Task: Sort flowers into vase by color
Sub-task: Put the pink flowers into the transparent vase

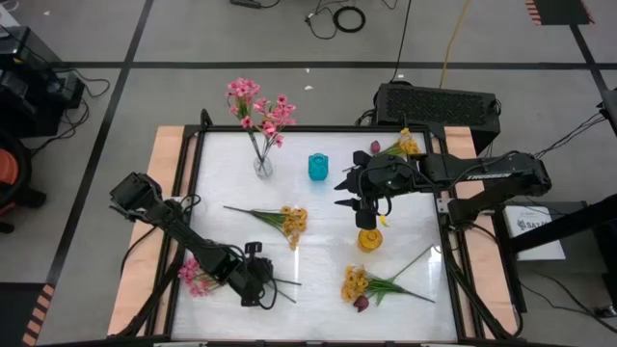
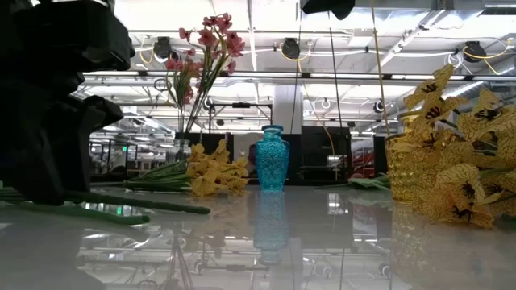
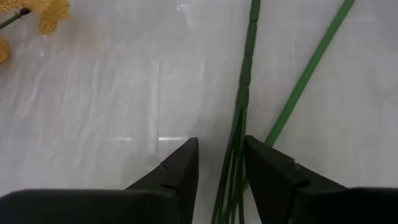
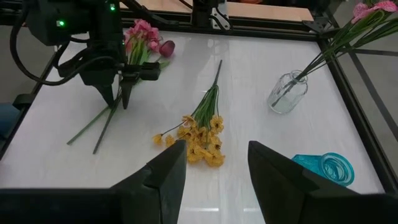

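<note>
— Where's the left claw [image 3: 221,171]?
— Low on the table [image 1: 318,217], fingers closing around the pink flowers' [image 1: 196,277] green stems [image 3: 239,118].
— The right claw [image 4: 211,163]?
— Parted, empty, above the amber vase [image 1: 369,238].

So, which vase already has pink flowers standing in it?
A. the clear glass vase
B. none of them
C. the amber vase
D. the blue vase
A: the pink flowers stand with their stems in the clear glass vase, while the blue vase beside it shows an open mouth with no stems in it, and only yellow blooms show at the amber vase.
</note>
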